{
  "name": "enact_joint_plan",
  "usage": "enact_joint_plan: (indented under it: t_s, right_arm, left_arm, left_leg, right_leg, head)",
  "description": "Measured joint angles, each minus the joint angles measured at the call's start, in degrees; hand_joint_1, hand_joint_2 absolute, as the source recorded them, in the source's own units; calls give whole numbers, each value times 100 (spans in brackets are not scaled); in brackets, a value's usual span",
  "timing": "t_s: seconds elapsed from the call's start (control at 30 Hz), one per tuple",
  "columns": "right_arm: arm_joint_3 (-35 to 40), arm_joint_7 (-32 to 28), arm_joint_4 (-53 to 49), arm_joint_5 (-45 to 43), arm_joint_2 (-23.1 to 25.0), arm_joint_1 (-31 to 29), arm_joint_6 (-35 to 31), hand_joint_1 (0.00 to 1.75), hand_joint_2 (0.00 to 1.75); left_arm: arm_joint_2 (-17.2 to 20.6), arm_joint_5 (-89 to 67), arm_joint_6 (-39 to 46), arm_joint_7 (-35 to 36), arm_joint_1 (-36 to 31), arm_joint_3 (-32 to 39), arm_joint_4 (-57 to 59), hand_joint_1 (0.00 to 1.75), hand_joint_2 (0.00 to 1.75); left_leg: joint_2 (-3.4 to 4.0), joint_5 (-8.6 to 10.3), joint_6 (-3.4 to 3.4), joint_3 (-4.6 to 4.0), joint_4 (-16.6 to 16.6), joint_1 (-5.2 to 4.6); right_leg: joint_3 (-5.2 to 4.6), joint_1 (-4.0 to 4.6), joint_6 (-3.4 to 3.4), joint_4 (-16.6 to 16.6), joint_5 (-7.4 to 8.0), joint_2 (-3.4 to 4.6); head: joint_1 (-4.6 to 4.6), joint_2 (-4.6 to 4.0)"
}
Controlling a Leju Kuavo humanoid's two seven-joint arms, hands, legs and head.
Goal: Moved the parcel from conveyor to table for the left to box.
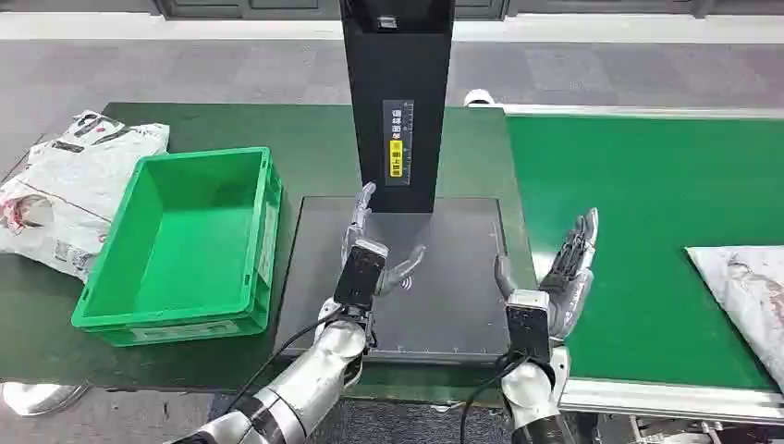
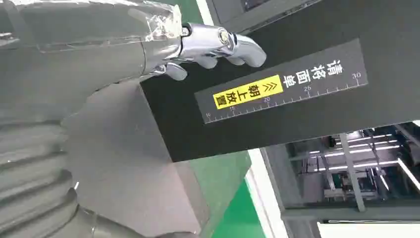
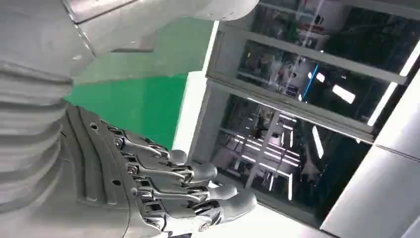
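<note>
A grey-white parcel lies on the green conveyor belt at the far right, partly cut off by the picture's edge. My right hand hovers open at the belt's left edge, well left of the parcel, fingers straight. My left hand is open above the dark scale plate, just in front of the black scanner column; its fingers reach toward the column's yellow label. An empty green box stands on the table to the left.
Several white parcels are piled on the dark green table left of the box. The black column stands upright just beyond my left hand. A white rail borders the conveyor's far side.
</note>
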Motion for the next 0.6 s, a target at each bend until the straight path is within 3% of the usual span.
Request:
enact_joint_plan:
  t_s: [0.27, 0.4, 0.6]
  right_arm:
    - [0, 0, 15, -122, 0, -5, 0, 0, 175]
    - [0, 0, -2, -536, 0, -7, -2, 0, 175]
    - [-146, 144, -57, 118, 11, -6, -4, 0, 175]
  left_arm:
    - [33, 28, 129, 0, 28, 0, -166, 0, 175]
    - [26, 241, -189, 2, 38, 9, -166, 0, 175]
    - [4, -2, -181, 2, 58, 15, -166, 0, 175]
  left_leg:
    - [0, 0, 0, 1, 0, 0]
    - [0, 0, 0, 1, 0, 0]
    - [1, 0, 0, 1, 0, 0]
  right_leg:
    - [0, 0, 0, 0, 0, 0]
    - [0, 0, 0, 0, 0, 0]
    - [-1, -1, 0, 0, 0, 1]
  head:
    - [0, 0]
    - [0, 0]
    - [0, 0]
